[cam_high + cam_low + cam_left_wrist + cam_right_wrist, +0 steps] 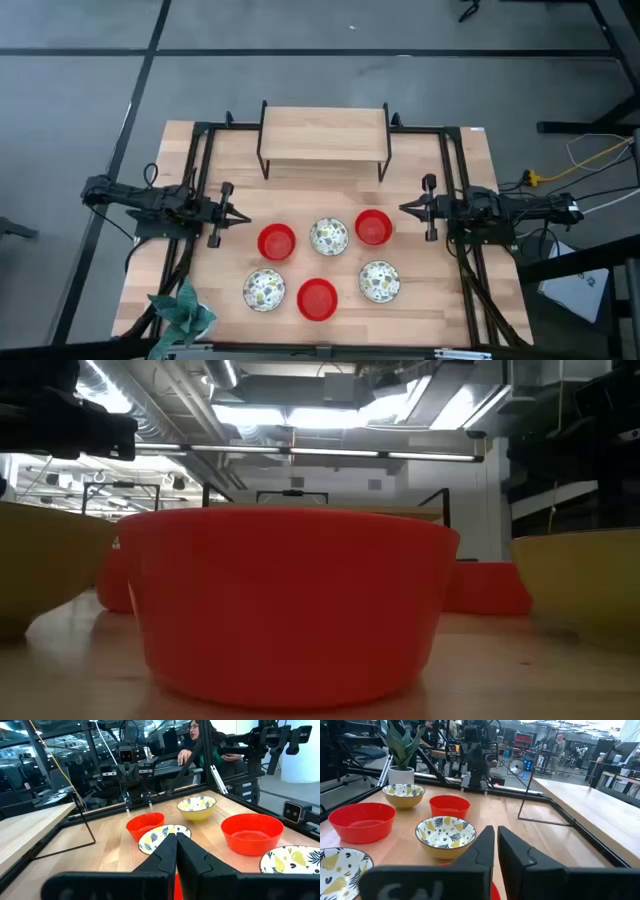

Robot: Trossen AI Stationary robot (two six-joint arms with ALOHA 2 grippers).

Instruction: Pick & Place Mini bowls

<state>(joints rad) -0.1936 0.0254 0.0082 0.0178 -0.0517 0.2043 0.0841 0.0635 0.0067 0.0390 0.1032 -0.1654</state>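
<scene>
Six mini bowls stand on their bases on the wooden table, in two rows. The far row is a red bowl (277,241), a white floral bowl (329,236) and a red bowl (373,227). The near row is a floral bowl (264,290), a red bowl (318,299) (290,610) and a floral bowl (380,281). My left gripper (245,215) (176,839) is shut and hovers just left of the far row. My right gripper (403,208) (496,834) is shut and hovers just right of that row. Neither touches a bowl.
A wooden riser on black wire legs (324,140) stands at the table's far middle. A teal leafy object (183,310) sits at the near left corner. Black frame rails (200,170) run along both sides. People (195,740) are beyond the table.
</scene>
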